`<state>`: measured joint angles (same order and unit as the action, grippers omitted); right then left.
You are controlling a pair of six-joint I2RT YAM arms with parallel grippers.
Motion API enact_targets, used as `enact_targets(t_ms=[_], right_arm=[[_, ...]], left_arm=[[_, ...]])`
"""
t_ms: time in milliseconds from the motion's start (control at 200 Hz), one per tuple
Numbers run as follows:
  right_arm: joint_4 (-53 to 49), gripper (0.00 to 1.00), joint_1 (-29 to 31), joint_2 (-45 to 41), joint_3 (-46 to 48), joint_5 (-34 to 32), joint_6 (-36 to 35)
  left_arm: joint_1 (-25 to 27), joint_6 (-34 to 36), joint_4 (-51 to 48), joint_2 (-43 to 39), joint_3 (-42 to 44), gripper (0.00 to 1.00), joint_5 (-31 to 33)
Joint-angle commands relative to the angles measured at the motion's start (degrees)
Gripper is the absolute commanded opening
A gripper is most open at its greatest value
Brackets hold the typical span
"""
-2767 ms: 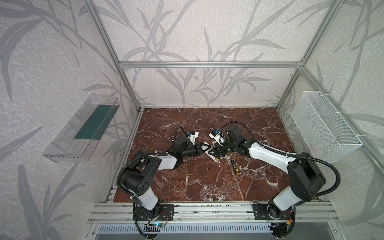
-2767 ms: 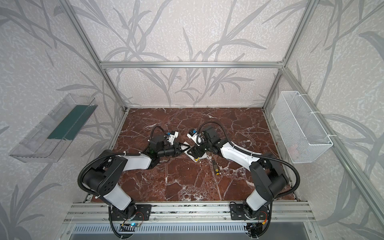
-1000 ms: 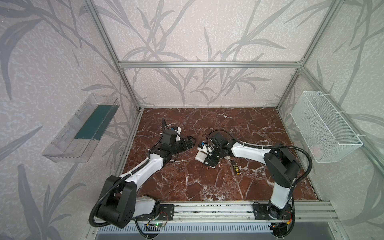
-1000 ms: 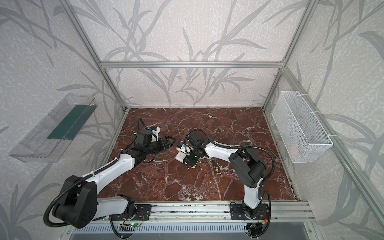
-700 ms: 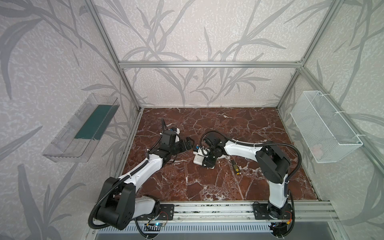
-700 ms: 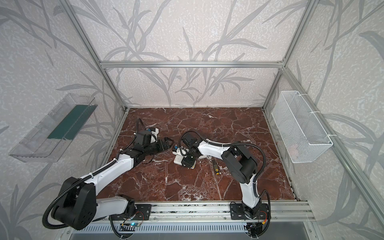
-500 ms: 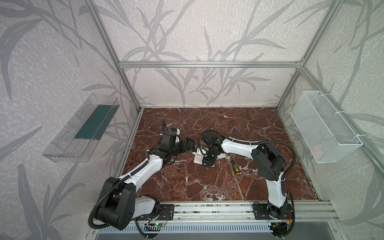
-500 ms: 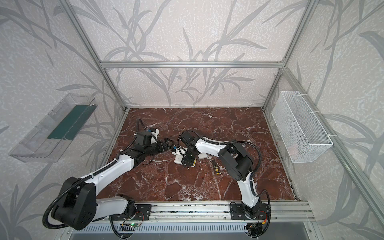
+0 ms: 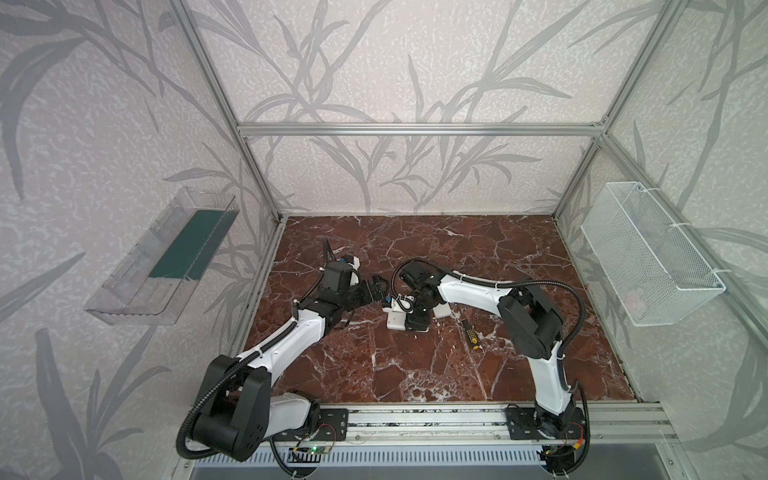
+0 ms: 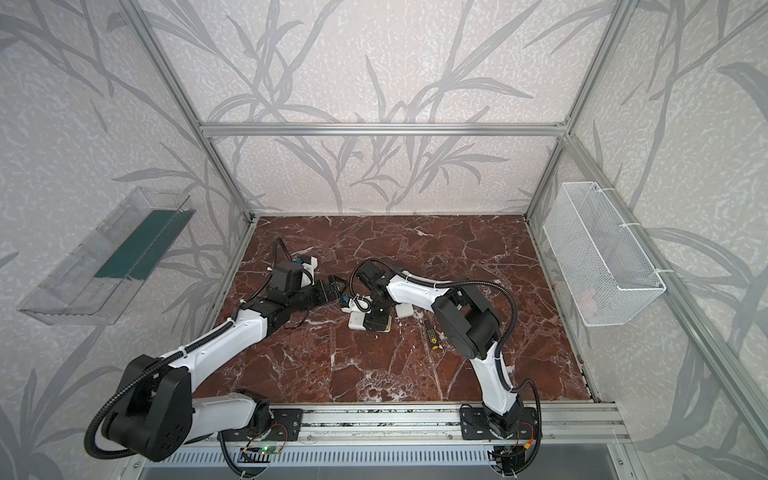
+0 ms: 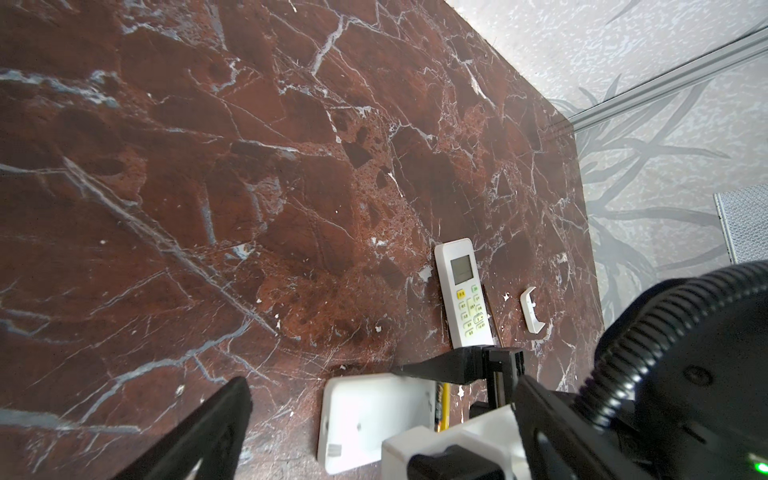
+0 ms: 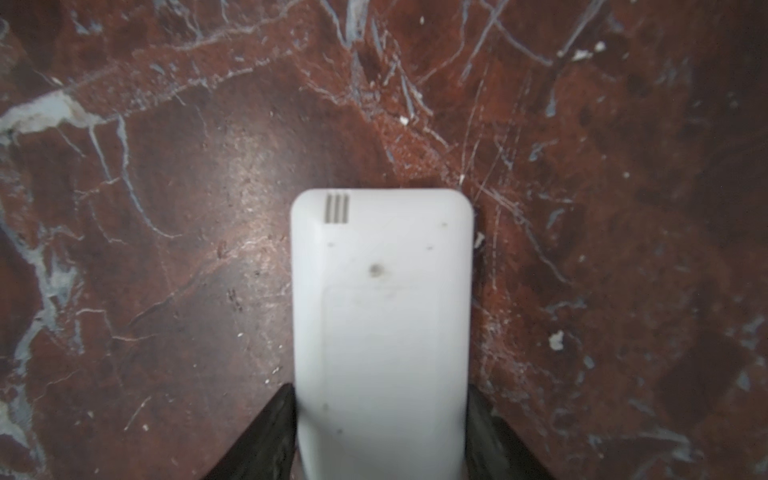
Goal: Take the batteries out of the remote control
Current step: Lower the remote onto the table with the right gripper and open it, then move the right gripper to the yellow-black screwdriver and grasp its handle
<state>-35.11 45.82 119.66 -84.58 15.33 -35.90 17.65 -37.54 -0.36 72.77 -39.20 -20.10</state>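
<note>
The white remote control (image 12: 380,316) lies back side up, low over the marble floor, in both top views (image 9: 397,322) (image 10: 357,322). My right gripper (image 12: 380,415) is shut on its near end, a black finger pressed against each long side. In the left wrist view the remote control (image 11: 365,415) shows an open compartment at that end with a yellow battery (image 11: 445,407) in it. Other batteries are hidden. My left gripper (image 11: 382,386) stands wide open, just left of the remote (image 9: 378,286) and holding nothing.
A second white remote (image 11: 463,291), buttons up, and a loose white cover (image 11: 532,309) lie beyond the held one. A black remote with yellow buttons (image 9: 471,334) lies right of them. On the side walls hang a clear shelf (image 9: 162,257) and a wire basket (image 9: 648,257).
The left gripper has let go of the remote and drawn back left, opening wide. The right arm has swung round and carried the remote a little left and nearer.
</note>
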Motion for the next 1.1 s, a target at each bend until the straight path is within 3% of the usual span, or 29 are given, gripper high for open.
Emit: enact_targets(t_ms=[0, 270, 575, 690, 920, 1095], right_arm=[[-2.94, 0.63, 0.32, 1.85, -0.33, 0.30, -1.19], [2.06, 0.64, -0.43, -4.79, 2.42, 2.46, 3.81], [14.62, 0.64, -6.12, -21.28, 15.26, 1.62, 25.32], [17.29, 0.64, -7.66, -27.76, 21.46, -3.00, 32.93], [11.06, 0.61, -8.71, -36.61, 31.40, -15.89, 47.69], [10.96, 0.58, -10.93, -42.10, 40.35, -17.56, 56.79]], left_arm=[[-0.25, 0.40, 0.45, -1.70, 0.48, 0.99, -0.03], [-0.25, 0.93, 0.36, -1.73, 0.09, 0.99, -0.29], [-0.25, 3.12, -0.25, -1.28, -1.49, 0.99, -2.18], [-0.20, 4.20, -0.08, -2.33, -1.32, 0.99, -2.34], [0.08, 5.56, 0.68, -4.48, -0.88, 0.99, -4.36], [0.61, 4.99, 2.32, -4.06, -0.97, 0.99, -5.76]])
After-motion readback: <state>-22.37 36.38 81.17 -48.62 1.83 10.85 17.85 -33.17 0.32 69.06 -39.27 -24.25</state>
